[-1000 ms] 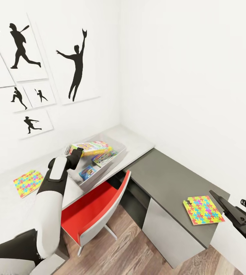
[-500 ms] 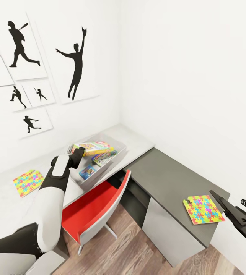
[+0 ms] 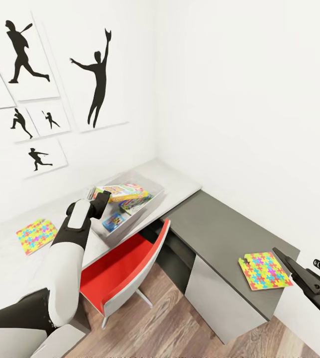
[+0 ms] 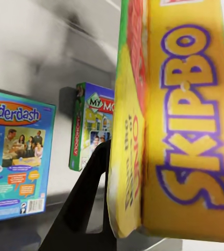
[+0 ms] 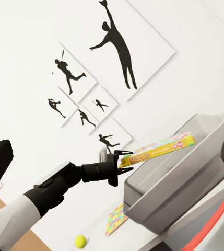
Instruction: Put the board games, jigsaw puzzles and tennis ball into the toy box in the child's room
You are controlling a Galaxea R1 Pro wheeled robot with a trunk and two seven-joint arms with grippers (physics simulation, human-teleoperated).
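Yellow lettering boxed in purple spells "SKIP-BO" on the game box (image 4: 187, 120) that the left end effector (image 3: 101, 198) is grasping by one end, held over the toy box (image 3: 156, 186), which stands near the counter's (image 3: 214, 226) inner corner. In the right wrist view the box sticks out level from the clenched fingers, above the bin's rim.

Two more board games lie inside the bin: a blue one (image 4: 15, 157) reading "Balderdash", flat on the floor of the bin, and a green-and-white Monopoly box (image 4: 93, 125) beyond it, whose title is cut off by the held box so that just "MY MO" can be read. That makes three game boxes in all.

Two jigsaw puzzles remain on the counter: one (image 3: 35, 235) on the pale top near its back edge, beside the left arm, and one (image 3: 265, 271) at the far end of the dark grey section, close to the front corner. One tennis ball (image 5: 80, 241) sits on the pale top, small and blurry in the right wrist view.

Near that second puzzle the right end effector (image 3: 291, 266) hangs with nothing between its fingers; whether they are spread or closed cannot be told. A red chair (image 3: 125, 276) stands tucked at the counter.
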